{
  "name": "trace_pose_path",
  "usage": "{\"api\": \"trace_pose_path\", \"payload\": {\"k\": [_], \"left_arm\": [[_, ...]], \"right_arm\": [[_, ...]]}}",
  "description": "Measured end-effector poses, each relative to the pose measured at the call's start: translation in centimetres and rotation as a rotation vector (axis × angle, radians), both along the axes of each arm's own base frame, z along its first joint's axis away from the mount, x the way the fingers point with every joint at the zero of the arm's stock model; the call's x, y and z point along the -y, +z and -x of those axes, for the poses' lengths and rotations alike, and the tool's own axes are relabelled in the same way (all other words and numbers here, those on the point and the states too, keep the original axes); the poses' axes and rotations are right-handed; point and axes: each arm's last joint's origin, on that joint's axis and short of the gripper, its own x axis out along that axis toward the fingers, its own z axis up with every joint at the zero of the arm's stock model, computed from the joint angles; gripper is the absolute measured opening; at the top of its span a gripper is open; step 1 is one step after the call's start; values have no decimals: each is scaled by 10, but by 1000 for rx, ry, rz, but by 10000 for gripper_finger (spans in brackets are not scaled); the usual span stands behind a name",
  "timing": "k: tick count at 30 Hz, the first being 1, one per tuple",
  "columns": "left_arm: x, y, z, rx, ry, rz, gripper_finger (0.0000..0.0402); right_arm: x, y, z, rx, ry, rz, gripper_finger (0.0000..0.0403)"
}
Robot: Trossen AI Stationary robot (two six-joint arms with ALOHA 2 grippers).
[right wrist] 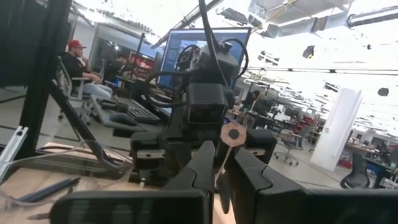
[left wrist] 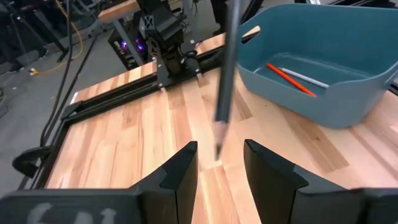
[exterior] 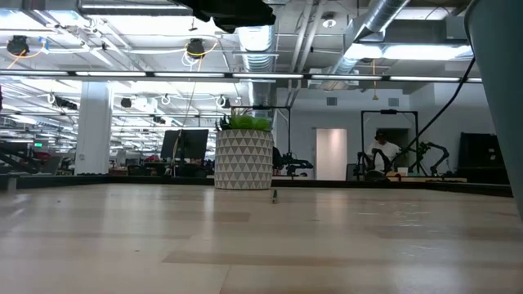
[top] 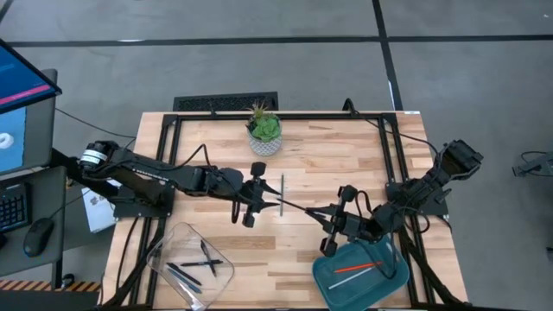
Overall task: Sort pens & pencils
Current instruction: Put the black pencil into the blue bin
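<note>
A dark grey pencil [left wrist: 225,68] hangs in the air over the table's middle, and my right gripper [top: 326,216] is shut on it. Its sharpened tip [left wrist: 218,149] stands between the fingers of my left gripper [left wrist: 217,165], which is open, with a gap on either side. In the high view the pencil [top: 294,207] runs from one gripper to the other. A grey-green stick [top: 282,194] lies flat on the wood beneath it. The clear tray [top: 164,250] holds several dark pens [top: 194,266]. The teal bin [top: 328,289] holds an orange-red stick [left wrist: 287,79] and a pale one [left wrist: 305,78]. My right gripper pinches the pencil's blunt end [top: 321,214], opposite the tip, between its two fingers. The fingers come nearly level from the table's right and lie roughly along the pencil. The pencil is lifted clear of the table and reaches toward my left gripper.
A potted plant [top: 264,131] stands at the far middle of the table. A black frame [top: 380,147] runs around the table top. The clear tray sits at the near left and the teal bin at the near right. People work at desks in the room beyond.
</note>
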Motion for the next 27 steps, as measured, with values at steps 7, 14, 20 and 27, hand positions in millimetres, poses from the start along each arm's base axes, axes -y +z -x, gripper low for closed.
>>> {"api": "trace_pose_path", "payload": {"k": [7,14,20,27], "left_arm": [[-1,-6,2,-66,39,6,122],[-2,-11,5,-127,55,31,122],[-2,-17,9,-200,64,53,122],[-1,-20,11,-240,63,62,122]], "right_arm": [[-6,0,5,-9,-8,-10,47],[-14,8,16,28,-5,18,47],[-17,18,29,36,-18,7,47],[-29,27,49,36,29,-23,47]]}}
